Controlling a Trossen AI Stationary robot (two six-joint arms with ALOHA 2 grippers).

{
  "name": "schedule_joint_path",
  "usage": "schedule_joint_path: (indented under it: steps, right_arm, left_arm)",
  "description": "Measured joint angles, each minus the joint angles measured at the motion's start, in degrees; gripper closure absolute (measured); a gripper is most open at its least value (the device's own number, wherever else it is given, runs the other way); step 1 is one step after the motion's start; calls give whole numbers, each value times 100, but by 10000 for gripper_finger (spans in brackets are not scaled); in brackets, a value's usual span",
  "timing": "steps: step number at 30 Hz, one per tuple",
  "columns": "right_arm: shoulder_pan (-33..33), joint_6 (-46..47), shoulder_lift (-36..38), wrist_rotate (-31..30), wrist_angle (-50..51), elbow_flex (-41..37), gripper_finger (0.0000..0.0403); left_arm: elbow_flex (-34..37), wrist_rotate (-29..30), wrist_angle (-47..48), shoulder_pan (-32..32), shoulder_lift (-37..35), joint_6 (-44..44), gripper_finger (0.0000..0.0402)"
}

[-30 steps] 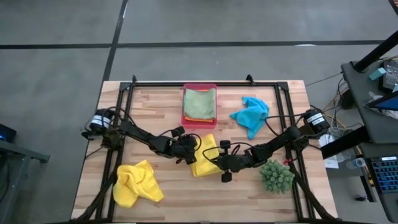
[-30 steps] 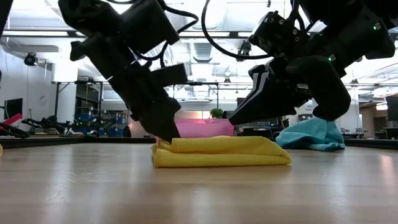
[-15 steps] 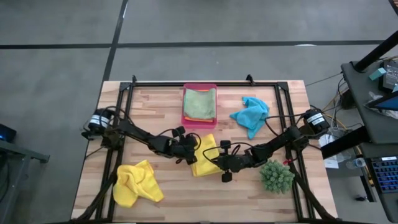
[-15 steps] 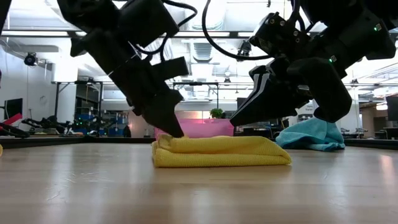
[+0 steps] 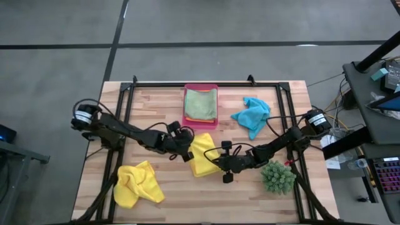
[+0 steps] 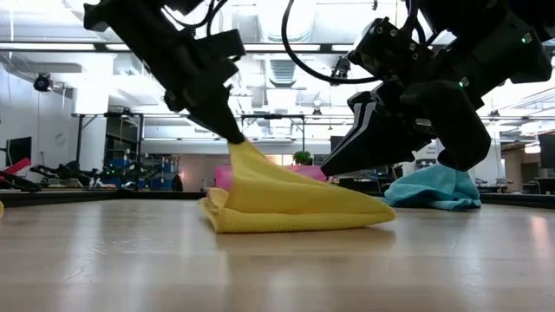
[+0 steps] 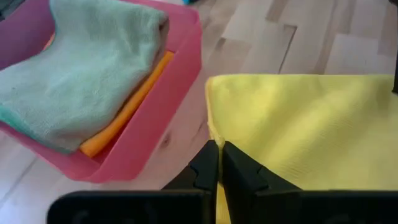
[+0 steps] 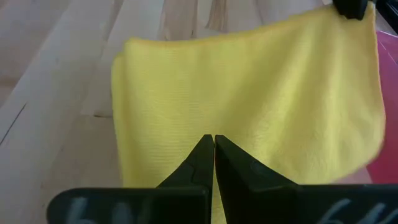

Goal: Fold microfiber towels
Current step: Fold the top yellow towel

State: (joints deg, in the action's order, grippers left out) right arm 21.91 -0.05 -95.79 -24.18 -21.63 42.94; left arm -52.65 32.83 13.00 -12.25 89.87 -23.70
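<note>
A butcher-block table (image 5: 162, 206) of pale wooden strips, ringed by a black metal frame (image 5: 206, 84), stands on a grey floor crossed by dark seams. At its middle the left gripper (image 5: 185, 154) has its fingers pinched shut on one edge of a folded yellow towel (image 5: 204, 155), drawing that edge up off the wood into a peak, while the rest of the cloth lies on the table. The right gripper (image 5: 220, 164) rests with its fingers closed together on the towel's opposite side, apparently pressing it down, though the low view does not make the contact certain. A second yellow towel (image 5: 137, 184) lies crumpled near the table's front left corner, and a turquoise towel (image 5: 252, 115) is bunched toward the back right. At the back centre a pink plastic tray (image 5: 187, 118) holds a light green towel (image 5: 200, 104) lying over an orange towel (image 7: 127, 106). A spiky green plant (image 5: 277, 177) sits near the right arm's base. Beyond the table, the low view shows a bright workshop with ceiling lights (image 6: 286, 47) and dark equipment stands (image 6: 104, 130); a desk with a keyboard (image 5: 384, 178) shows at the high view's right edge.
</note>
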Motion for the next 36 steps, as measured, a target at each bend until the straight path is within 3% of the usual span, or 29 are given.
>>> schedule_joint_path:
  steps: [8, 17, 29, 36]
  right_arm:
    - [2, 2, 0, 2, -2, -7, 394]
    - [-4, 44, 0, 2, 0, -35, 394]
    - [-35, 115, 0, 2, -8, -63, 394]
    - [-72, 235, 0, 0, 0, -86, 394]
  left_arm:
    - [53, -260, 66, 7, 205, -145, 401]
    - [-184, -464, 1182, 7, 30, -301, 401]
    - [-144, -749, 1246, -20, 18, -313, 401]
    - [-109, -1002, 1837, -131, -101, -715, 402]
